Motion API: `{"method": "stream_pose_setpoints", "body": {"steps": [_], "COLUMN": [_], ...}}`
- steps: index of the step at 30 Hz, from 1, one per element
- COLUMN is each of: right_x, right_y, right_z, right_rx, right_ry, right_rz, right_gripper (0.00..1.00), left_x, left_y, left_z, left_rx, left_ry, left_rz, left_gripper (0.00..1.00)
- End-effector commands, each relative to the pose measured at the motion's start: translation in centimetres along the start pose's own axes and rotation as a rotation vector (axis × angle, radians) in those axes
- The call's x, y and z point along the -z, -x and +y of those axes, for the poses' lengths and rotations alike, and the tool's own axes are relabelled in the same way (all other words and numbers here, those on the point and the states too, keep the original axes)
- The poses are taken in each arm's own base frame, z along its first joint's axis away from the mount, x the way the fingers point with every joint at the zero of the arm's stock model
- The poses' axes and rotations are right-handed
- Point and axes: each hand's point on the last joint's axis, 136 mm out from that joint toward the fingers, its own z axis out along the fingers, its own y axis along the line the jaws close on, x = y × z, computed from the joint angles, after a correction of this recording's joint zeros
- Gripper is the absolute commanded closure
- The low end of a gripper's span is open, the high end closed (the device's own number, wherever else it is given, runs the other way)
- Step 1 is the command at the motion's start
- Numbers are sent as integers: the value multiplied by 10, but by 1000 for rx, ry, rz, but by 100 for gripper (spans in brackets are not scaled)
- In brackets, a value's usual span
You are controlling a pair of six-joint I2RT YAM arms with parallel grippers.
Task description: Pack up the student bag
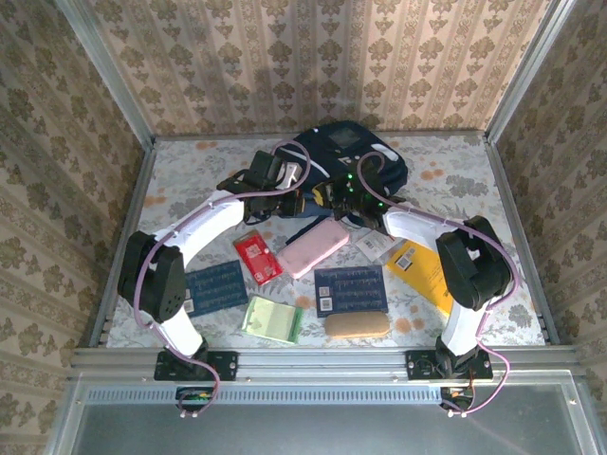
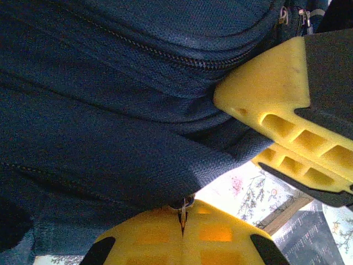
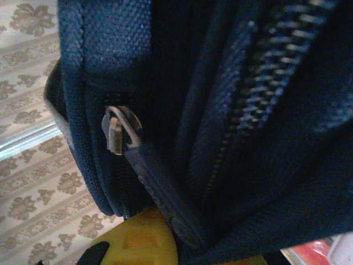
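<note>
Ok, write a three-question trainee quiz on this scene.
1. True or false: the left gripper stands open.
2. Which lies between the red pack and the yellow book? A pink case B green notebook C tan pouch
3. How many navy booklets lie on the table?
Key: 1 false, it is shut on the bag. 2 A. 3 two.

Left arm (image 1: 204, 224), right arm (image 1: 417, 227) outstretched, jaws closed.
</note>
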Motion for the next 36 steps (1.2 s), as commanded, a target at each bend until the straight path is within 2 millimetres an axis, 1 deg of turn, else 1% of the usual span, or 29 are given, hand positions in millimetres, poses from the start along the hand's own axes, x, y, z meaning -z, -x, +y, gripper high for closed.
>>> {"method": "stream_pose_setpoints", "body": {"steps": [1, 5, 9, 16, 17, 21, 26, 28, 33, 36], "right_x": [12, 12, 14, 20, 22, 30, 37, 39, 47, 51], "right_y": [26, 26, 25, 25, 24, 22, 19, 13, 1, -11], "right_z": [10, 8, 9, 22, 25, 27, 32, 37, 49, 55], "right_rx": [108, 168, 225, 329, 349, 405, 438, 464, 539, 574], "right_ry": [-13, -30, -39, -27, -22, -36, -13, 6, 30, 54], "right_rz": [-64, -23, 2, 60, 69, 99, 136, 166, 218, 266], "right_gripper": [100, 100, 100, 100, 100, 100, 100, 100, 100, 100], "left_x": [21, 24, 26, 24, 27, 29, 31, 30, 24, 25], "left_y": [25, 27, 23, 14, 17, 16, 17, 16, 10, 6], "left_z": [-5, 0, 4, 18, 32, 53, 69, 75, 97, 100], "left_rx": [-27, 22, 22, 29, 52, 106, 147, 156, 220, 242], "left_ry": [-36, -90, -98, -51, -32, -12, -14, -8, 16, 19], "left_rz": [-64, -49, -21, 10, 1, -9, -23, -20, -3, 2], "left_gripper": [100, 100, 100, 100, 100, 100, 100, 100, 100, 100]}}
